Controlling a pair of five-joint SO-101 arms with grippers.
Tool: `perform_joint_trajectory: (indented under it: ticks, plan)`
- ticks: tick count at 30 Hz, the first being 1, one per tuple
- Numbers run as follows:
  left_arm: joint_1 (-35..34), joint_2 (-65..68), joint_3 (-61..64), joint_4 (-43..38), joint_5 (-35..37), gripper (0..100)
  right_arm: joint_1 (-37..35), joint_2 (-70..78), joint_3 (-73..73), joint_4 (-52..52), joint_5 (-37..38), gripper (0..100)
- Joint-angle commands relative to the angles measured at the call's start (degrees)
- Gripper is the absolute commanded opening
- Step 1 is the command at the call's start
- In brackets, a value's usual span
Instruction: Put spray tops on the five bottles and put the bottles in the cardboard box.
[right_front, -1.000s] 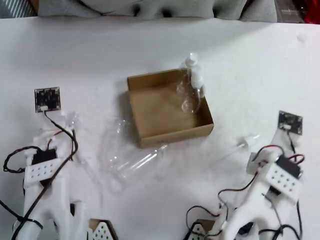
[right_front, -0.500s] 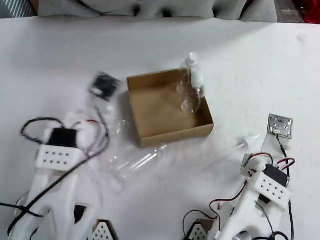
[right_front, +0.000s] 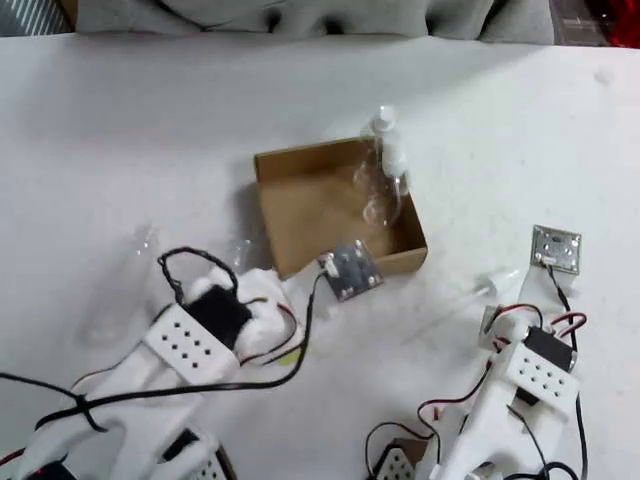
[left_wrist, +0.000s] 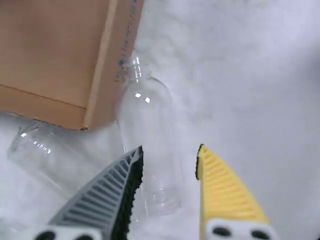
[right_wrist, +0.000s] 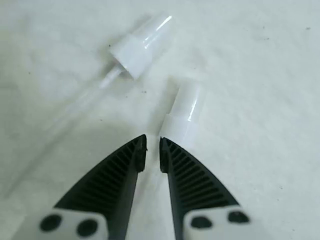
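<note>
Over the white cloth-covered table (right_front: 150, 120), in the high view, the open brown cardboard box (right_front: 300, 162) is sitting mid-table where both arms can reach it. Clear capped bottles (right_front: 385, 170), two as far as I can tell, are standing in its far corner, probably to leave room for the rest. The left arm (right_front: 195, 340) is leaning toward the box's near wall. The right arm (right_front: 535, 370) is resting near a loose white spray top (right_front: 492, 283).

Seen from the left wrist, the left gripper (left_wrist: 169, 149) is gaping wide, its grey and yellow fingers straddling an uncapped clear plastic bottle (left_wrist: 145, 110) that is lying on its side with its neck by the box corner. This looks like a set-up to pinch the body. Another bare clear bottle (left_wrist: 35, 150) is lying beside the box wall.

From the right wrist, the right gripper (right_wrist: 152, 142) is holding nothing, its jaws drawn almost together, and a second white spray cap (right_wrist: 185, 110) is lying just beside one finger, with the loose white spray top trailing its thin tube farther off
</note>
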Motion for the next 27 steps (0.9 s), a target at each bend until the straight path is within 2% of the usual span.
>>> perform_joint_trajectory:
  ticks: [1,6,18,20,27]
  plan:
    - [-0.5,-0.3,2.7,-6.9,-0.4,19,-0.4,-1.1,-0.2,-0.6,0.8,2.2]
    - [-3.9,-0.2,4.4,-10.8,-0.4,23,-0.4,-1.1,-0.2,-0.6,0.9,2.2]
    - [-4.6,-0.2,6.3,-9.1,0.2,24,-0.2,-1.1,-0.2,-0.6,0.9,2.2]
    - [-5.1,-0.2,7.1,-9.7,2.1,24,-0.2,-1.1,-0.2,-0.6,0.9,2.2]
    - [-12.5,-0.2,7.6,-13.7,0.3,25,0.0,-1.1,-0.1,-0.6,0.9,2.2]
